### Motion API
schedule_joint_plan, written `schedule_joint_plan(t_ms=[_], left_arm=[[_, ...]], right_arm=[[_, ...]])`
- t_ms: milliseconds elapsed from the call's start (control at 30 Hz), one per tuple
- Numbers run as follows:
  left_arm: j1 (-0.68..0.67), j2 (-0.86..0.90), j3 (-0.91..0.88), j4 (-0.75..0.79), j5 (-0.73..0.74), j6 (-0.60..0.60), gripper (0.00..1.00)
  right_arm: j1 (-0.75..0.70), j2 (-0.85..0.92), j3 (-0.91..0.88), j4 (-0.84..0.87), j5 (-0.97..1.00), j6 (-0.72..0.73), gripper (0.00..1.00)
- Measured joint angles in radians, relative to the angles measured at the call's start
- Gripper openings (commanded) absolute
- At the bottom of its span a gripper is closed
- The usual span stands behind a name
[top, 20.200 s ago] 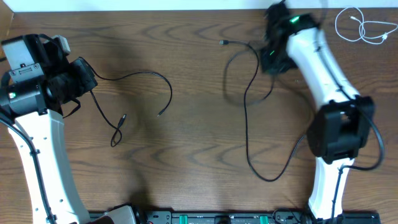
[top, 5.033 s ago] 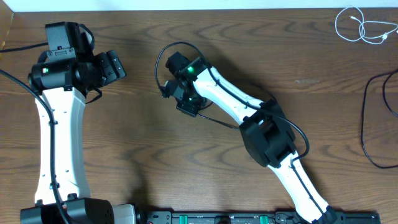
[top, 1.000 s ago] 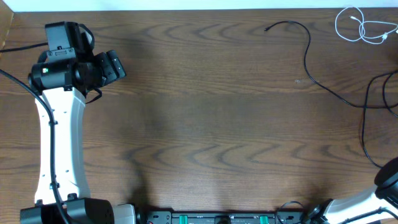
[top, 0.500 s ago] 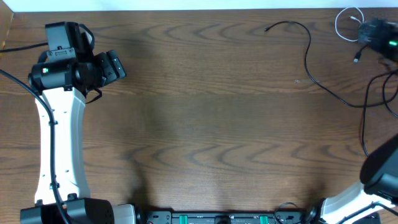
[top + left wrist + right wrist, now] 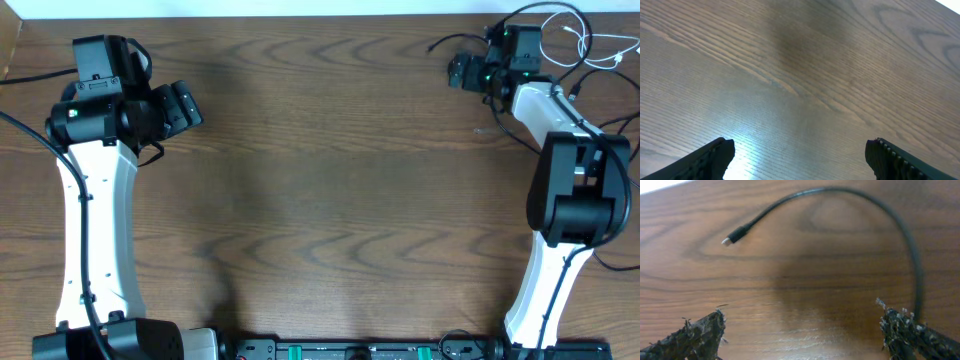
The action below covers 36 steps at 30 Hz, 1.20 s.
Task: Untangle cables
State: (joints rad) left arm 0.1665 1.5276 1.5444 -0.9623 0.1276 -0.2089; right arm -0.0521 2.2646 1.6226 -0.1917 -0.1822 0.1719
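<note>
Both end effectors are spread wide and hold nothing. The left end effector [image 5: 800, 152] hangs over bare desk [image 5: 330, 180]. The right end effector [image 5: 802, 330] is at the far right corner, where I see the black cable [image 5: 740, 231] arcing just ahead of it, with the white cable [image 5: 581, 36] nearby.

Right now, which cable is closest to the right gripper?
The black cable, which curves just ahead of the open right gripper and ends in a small plug. The white cable lies looped farther off, by the table's corner.
</note>
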Motion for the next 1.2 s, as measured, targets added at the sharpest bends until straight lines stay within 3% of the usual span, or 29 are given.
schedule_joint_plan(t_ms=[100,200,367,467,700,867,1133,1200], left_arm=[[0.0,0.0,0.0,0.0,0.0,0.0,0.89],[0.0,0.0,0.0,0.0,0.0,0.0,0.89],[0.0,0.0,0.0,0.0,0.0,0.0,0.89],[0.0,0.0,0.0,0.0,0.0,0.0,0.89],[0.0,0.002,0.0,0.0,0.0,0.0,0.89],[0.0,0.008,0.0,0.0,0.0,0.0,0.89],[0.0,0.009,0.0,0.0,0.0,0.0,0.89],[0.0,0.009,0.0,-0.003,0.0,0.0,0.89]], right_arm=[[-0.001,0.026,0.0,-0.001,0.052,0.003,0.95],[-0.002,0.027,0.0,0.003,0.11,0.004,0.99],[-0.005,0.027,0.0,0.05,0.009,-0.029,0.99],[-0.017,-0.006,0.0,-0.001,-0.047,-0.019,0.99],[-0.099,-0.108,0.006,-0.128,0.034,0.064,0.98],[-0.106,-0.093,0.006,-0.19,0.049,0.083,0.84],[-0.092,-0.029,0.005,-0.172,0.048,0.089,0.5],[-0.09,-0.018,0.005,-0.155,0.049,0.089,0.46]])
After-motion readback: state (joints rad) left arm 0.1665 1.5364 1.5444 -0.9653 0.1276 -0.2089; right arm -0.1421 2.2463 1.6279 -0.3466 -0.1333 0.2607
